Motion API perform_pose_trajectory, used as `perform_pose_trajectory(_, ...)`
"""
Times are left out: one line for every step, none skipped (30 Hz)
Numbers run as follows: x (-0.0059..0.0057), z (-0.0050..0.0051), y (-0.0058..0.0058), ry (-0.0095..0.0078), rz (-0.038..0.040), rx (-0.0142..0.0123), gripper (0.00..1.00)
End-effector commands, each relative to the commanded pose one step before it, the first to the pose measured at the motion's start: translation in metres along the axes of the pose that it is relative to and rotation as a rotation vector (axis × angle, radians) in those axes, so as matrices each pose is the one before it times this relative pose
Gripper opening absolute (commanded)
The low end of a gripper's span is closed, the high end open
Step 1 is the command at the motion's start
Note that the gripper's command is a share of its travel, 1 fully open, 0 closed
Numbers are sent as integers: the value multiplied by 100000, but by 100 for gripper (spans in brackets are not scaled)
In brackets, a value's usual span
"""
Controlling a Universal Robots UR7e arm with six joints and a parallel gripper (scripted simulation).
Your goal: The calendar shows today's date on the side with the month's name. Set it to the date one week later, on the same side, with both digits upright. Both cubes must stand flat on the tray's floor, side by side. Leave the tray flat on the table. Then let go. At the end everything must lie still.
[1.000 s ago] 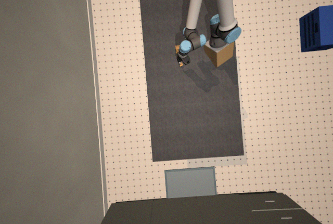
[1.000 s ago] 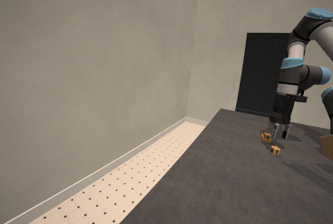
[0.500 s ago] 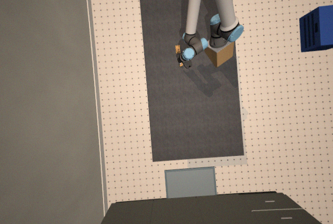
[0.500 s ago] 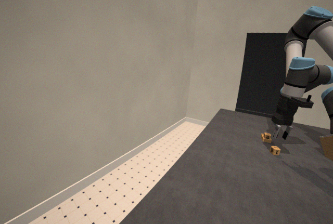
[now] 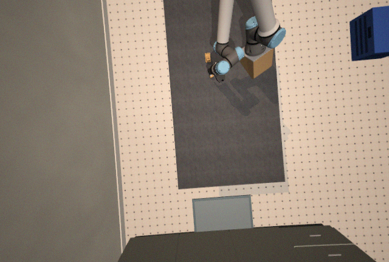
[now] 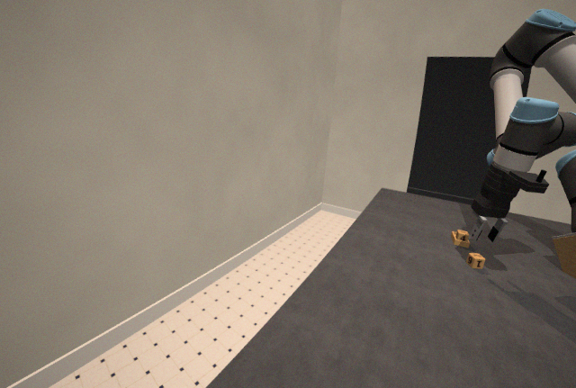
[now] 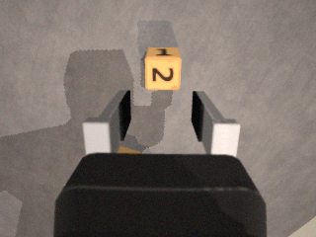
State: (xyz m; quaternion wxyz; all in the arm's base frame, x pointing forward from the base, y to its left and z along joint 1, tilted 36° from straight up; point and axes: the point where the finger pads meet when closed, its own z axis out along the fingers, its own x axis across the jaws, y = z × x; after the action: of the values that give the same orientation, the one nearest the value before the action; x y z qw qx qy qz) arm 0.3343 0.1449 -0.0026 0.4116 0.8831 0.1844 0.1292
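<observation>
A loose orange cube [image 5: 211,76] [image 6: 475,260] [image 7: 163,71] stands flat on the dark table outside the tray. In the wrist view its top shows a 2 lying on its side, and a 1 shows on a side face. The exterior view shows a 1 and a 6 or 9 on its sides. The small orange tray [image 6: 461,244] rests behind it with one cube [image 6: 462,235], which shows a 4. The tray's month side is not readable. My gripper [image 6: 483,236] [image 7: 161,106] is open and empty, tilted, above the table beside the loose cube and the tray.
The robot's base stands on a tan block [image 5: 257,64] [image 6: 567,253] on the dark table [image 5: 219,146] [image 6: 372,309]. An orange corner [image 7: 129,150] peeks out past the gripper body in the wrist view. The table's long edge runs beyond the tray.
</observation>
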Motion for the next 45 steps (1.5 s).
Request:
perform_pose_trajectory(-55, 35, -27, -470, 152, -2287, 87)
perform_pose_trajectory(0, 0, 0, 0, 0, 0, 87)
perform_pose_trajectory(-38, 28, -15, -249, 41, -1056, 87)
perform_pose_trajectory(-38, 28, -16, -248, 42, -1208, 87)
perform_pose_trajectory(-35, 26, -16, -231, 41, -1344, 87)
perform_pose_trajectory(-31, 23, -16, -198, 37, -1460, 87)
perform_pose_trajectory(-24, 18, -15, -151, 33, -1552, 87)
perform_pose_trajectory(-15, 12, -15, -94, 27, -1617, 87)
perform_pose_trajectory(-6, 4, -14, -30, 21, -1652, 87)
perform_pose_trajectory(4, -3, -13, 36, 15, -1655, 87)
perform_pose_trajectory(14, -10, -12, 100, 9, -1628, 87)
perform_pose_trajectory(23, -17, -11, 156, 4, -1569, 87)
perform_pose_trajectory(30, -22, -10, 202, 0, -1483, 87)
perform_pose_trajectory(35, -26, -10, 234, -4, -1370, 87)
perform_pose_trajectory(38, -28, -9, 251, -6, -1236, 87)
perform_pose_trajectory(38, -28, -8, 251, -7, -1085, 87)
perform_pose_trajectory(36, -26, -7, 237, -7, -922, 87)
perform_pose_trajectory(0, 0, 0, 0, 0, 0, 87)
perform_pose_trajectory(0, 0, 0, 0, 0, 0, 87)
perform_pose_trajectory(32, -23, -6, 209, -7, -754, 87)
perform_pose_trajectory(26, -19, -5, 172, -6, -585, 87)
perform_pose_trajectory(20, -15, -4, 130, -4, -424, 87)
perform_pose_trajectory(14, -10, -2, 88, -3, -277, 87)
perform_pose_trajectory(8, -6, -1, 49, -2, -153, 87)
perform_pose_trajectory(3, -2, -1, 20, -1, -60, 87)
perform_pose_trajectory(0, 0, 0, 3, 0, -9, 87)
perform_pose_trajectory(0, 0, 0, -1, 0, -2, 87)
perform_pose_trajectory(-1, 0, -1, -4, 1, -10, 87)
perform_pose_trajectory(-1, 1, -1, -11, 2, -27, 87)
perform_pose_trajectory(-2, 2, -3, -21, 3, -51, 87)
perform_pose_trajectory(-4, 3, -4, -34, 4, -80, 87)
perform_pose_trajectory(-6, 5, -6, -48, 6, -115, 87)
perform_pose_trajectory(-7, 6, -8, -64, 8, -155, 87)
perform_pose_trajectory(-9, 8, -10, -80, 11, -198, 87)
perform_pose_trajectory(0, 0, 0, 0, 0, 0, 87)
perform_pose_trajectory(0, 0, 0, 0, 0, 0, 87)
perform_pose_trajectory(-11, 9, -12, -97, 13, -244, 87)
perform_pose_trajectory(-13, 11, -14, -114, 15, -292, 87)
perform_pose_trajectory(-15, 12, -16, -129, 17, -342, 87)
perform_pose_trajectory(-17, 14, -18, -143, 20, -393, 87)
perform_pose_trajectory(-18, 15, -19, -155, 21, -445, 87)
perform_pose_trajectory(-20, 16, -20, -165, 23, -496, 87)
perform_pose_trajectory(-21, 17, -21, -172, 24, -547, 87)
perform_pose_trajectory(-21, 17, -22, -176, 25, -596, 87)
perform_pose_trajectory(-22, 17, -22, -177, 26, -644, 87)
